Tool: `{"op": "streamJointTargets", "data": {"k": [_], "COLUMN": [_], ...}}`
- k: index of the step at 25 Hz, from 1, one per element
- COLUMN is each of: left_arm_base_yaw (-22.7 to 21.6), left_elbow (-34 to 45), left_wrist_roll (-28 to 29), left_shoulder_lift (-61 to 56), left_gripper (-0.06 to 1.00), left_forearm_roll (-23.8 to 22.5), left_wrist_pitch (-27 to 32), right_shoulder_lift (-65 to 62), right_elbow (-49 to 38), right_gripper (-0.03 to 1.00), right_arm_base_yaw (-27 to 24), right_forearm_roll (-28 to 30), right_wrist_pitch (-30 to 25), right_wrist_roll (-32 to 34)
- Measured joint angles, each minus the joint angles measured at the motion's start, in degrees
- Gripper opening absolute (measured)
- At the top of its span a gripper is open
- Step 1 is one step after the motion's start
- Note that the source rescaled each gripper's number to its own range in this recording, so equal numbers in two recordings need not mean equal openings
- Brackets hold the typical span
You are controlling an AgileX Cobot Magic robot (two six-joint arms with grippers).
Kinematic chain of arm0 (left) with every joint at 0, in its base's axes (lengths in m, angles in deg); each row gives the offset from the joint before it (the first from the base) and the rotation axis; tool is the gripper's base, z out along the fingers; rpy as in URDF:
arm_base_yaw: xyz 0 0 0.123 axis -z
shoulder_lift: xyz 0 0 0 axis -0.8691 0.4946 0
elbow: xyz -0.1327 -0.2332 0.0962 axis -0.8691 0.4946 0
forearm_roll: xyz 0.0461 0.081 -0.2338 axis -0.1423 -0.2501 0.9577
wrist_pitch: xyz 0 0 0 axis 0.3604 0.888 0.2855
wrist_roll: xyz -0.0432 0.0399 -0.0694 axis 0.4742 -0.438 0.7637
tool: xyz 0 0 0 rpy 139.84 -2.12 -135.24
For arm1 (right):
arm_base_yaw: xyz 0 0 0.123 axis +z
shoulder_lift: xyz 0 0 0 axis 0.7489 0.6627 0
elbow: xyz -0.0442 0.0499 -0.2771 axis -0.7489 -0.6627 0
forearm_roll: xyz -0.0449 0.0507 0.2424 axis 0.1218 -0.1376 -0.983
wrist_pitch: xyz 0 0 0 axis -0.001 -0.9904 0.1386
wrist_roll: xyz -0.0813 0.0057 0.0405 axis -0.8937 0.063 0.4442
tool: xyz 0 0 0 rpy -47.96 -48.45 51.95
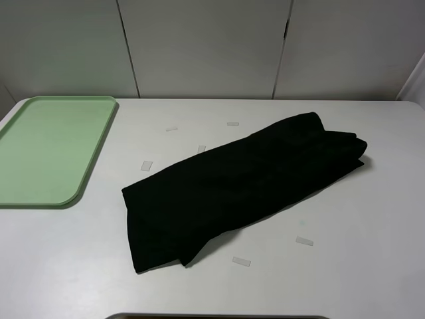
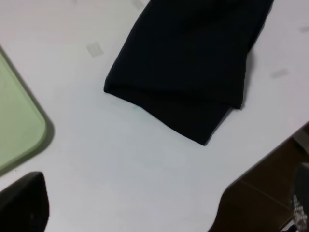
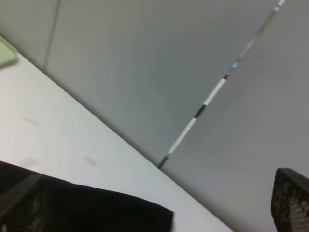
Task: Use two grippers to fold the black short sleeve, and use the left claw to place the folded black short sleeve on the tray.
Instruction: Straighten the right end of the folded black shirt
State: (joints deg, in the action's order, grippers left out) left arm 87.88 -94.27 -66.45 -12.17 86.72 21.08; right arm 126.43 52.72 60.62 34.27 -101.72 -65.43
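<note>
The black short sleeve (image 1: pixel 242 186) lies folded into a long strip, slanting across the middle of the white table. Its near end (image 2: pixel 188 67) shows in the left wrist view and its far end (image 3: pixel 111 212) in the right wrist view. The pale green tray (image 1: pixel 50 149) sits at the table's left side, apart from the shirt, with nothing in it. Neither arm shows in the exterior high view. My left gripper (image 2: pixel 164 208) hangs open over bare table short of the shirt. My right gripper (image 3: pixel 154 208) is open too, raised and looking past the shirt at the wall.
Small clear tape marks (image 1: pixel 147 165) dot the table around the shirt, two more (image 1: pixel 305 241) at the front right. Grey wall panels (image 1: pixel 206 46) stand behind the table. The table's front edge (image 2: pixel 260 164) runs close to the left gripper.
</note>
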Motion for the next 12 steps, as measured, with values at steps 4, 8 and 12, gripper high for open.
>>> {"op": "streamJointTargets", "data": {"k": [4,8,12], "left_arm_base_yaw": [0.0,-0.5,-6.7], "left_elbow": [0.0,0.0,0.0], "left_wrist_roll": [0.2,0.2,0.2], "left_shoulder_lift": [0.0,0.0,0.0], "left_gripper": [1.00,1.00,1.00], "left_forearm_roll": [0.0,0.0,0.0], "left_wrist_pitch": [0.0,0.0,0.0], "right_shoulder_lift": [0.0,0.1,1.6], "right_elbow": [0.0,0.0,0.0], "right_gripper": [1.00,1.00,1.00], "right_arm_base_yaw": [0.0,0.0,0.0], "right_forearm_roll": [-2.1,-5.3,-8.2], "right_wrist_pitch": [-0.2,-0.2,-0.2], "right_wrist_roll": [0.1,2.3,4.2]}}
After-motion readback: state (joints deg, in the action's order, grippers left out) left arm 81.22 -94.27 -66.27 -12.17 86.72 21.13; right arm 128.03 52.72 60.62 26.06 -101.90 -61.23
